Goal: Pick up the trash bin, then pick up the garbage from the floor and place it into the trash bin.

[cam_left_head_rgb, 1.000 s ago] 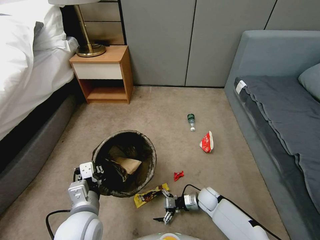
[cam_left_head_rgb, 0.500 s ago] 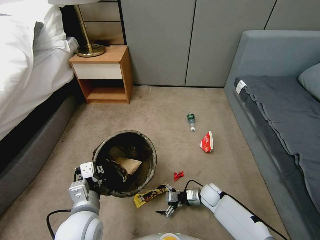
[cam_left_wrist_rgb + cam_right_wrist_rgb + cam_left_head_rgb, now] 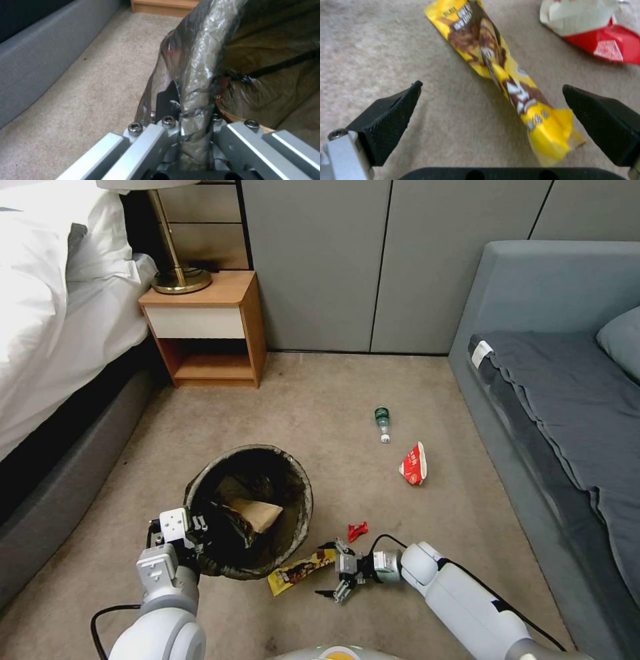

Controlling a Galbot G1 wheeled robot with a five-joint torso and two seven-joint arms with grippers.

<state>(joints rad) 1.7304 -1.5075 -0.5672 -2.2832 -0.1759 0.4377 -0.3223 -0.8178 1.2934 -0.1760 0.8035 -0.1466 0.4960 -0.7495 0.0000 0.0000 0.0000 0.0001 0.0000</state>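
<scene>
My left gripper (image 3: 195, 532) is shut on the near rim of the trash bin (image 3: 293, 493), pinching the dark bag folded over the rim (image 3: 196, 75). A crumpled brown paper bag (image 3: 259, 512) lies inside the bin. Low over the carpet, my right gripper (image 3: 325, 570) is open, its fingers (image 3: 393, 117) to either side of the yellow snack wrapper (image 3: 506, 82) without touching it. That wrapper (image 3: 297, 572) lies just right of the bin. More garbage lies on the floor: a small red scrap (image 3: 357, 531), a red and white wrapper (image 3: 413, 463) and a green-labelled bottle (image 3: 382, 423).
A bed with white bedding (image 3: 47, 313) runs along the left. A wooden nightstand (image 3: 207, 327) with a lamp stands at the back left. A grey sofa (image 3: 560, 400) fills the right side. Open carpet lies between them.
My right gripper has moved forward and a little right, so its open fingers now straddle the end of the yellow wrapper. The bin, held by my left gripper, has shifted slightly nearer.
</scene>
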